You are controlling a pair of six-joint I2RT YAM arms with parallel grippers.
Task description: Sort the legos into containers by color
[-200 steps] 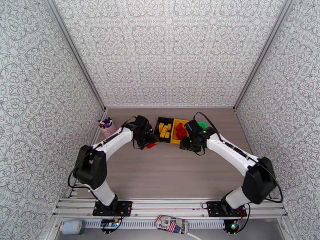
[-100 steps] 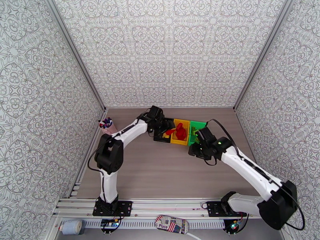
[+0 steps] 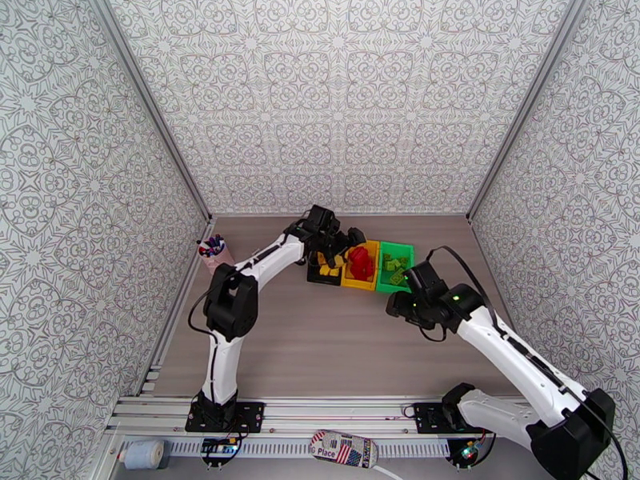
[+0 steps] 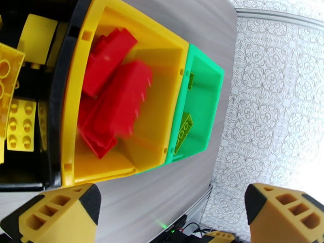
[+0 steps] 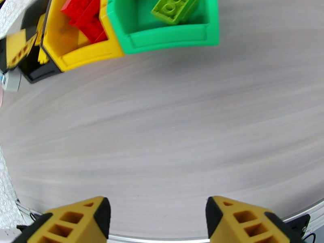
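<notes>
Three containers stand in a row: a black bin (image 3: pixel 314 275) with yellow legos (image 3: pixel 328 270), a yellow bin (image 3: pixel 358 284) with red legos (image 3: pixel 362 262), and a green bin (image 3: pixel 397 248) with lime legos (image 3: pixel 394 267). My left gripper (image 3: pixel 350 238) hovers over the yellow bin (image 4: pixel 154 118), open and empty (image 4: pixel 174 215). Below it a blurred red brick (image 4: pixel 121 102) lies on the other red ones. My right gripper (image 3: pixel 400 306) is open over bare table just in front of the green bin (image 5: pixel 162 39), nothing between its fingers (image 5: pixel 158 215). A lime brick (image 5: pixel 174 9) lies in that bin.
A pink pen cup (image 3: pixel 214 254) stands at the table's left edge. Patterned walls close in the back and both sides. Bare wooden tabletop (image 3: pixel 320 346) stretches from the bins to the near rail.
My left gripper carried a red brick from the table left of the bins to the yellow bin and opened, dropping it in. My right gripper drew back from the bins and opened wider.
</notes>
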